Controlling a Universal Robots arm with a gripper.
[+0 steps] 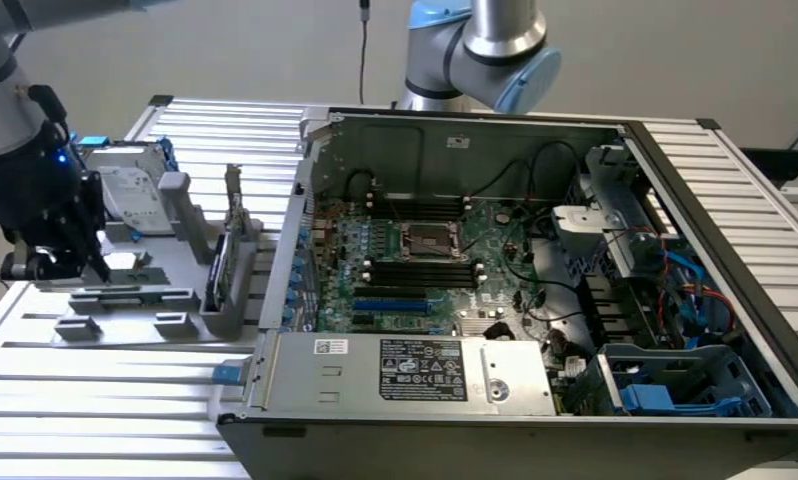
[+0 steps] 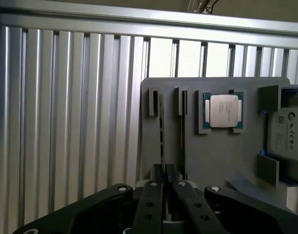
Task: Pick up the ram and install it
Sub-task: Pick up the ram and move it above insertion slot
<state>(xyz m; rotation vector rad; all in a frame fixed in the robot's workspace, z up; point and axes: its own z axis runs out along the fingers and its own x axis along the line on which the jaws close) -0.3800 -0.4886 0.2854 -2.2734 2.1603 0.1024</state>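
Jaws: drawn close together with a slim dark gap between them; the ram is pinched there.
Gripper (image 2: 163, 171): hangs above the holder, fingertips closed on the ram's two flat faces.
Ram (image 2: 162, 131): held in the gripper, lifted clear of its slot in the holder; not yet installed.
Contact: yes, with the ram. The wrist view puts the ram between the fingertips, though the exterior view cannot settle it.
Holder (image 2: 217, 161): grey plate with end posts that keep each part upright or seated.
Processor (image 2: 223, 110): lies flat in a square recess just beside the ram slots.
Hard drive (image 2: 285, 131): rests at the holder's far end.
Computer case (image 1: 466, 140): lies open on the exterior view's right, so the motherboard (image 1: 506, 230) faces up.
Black slots (image 1: 423, 272): long and bare, well apart from the gripper.
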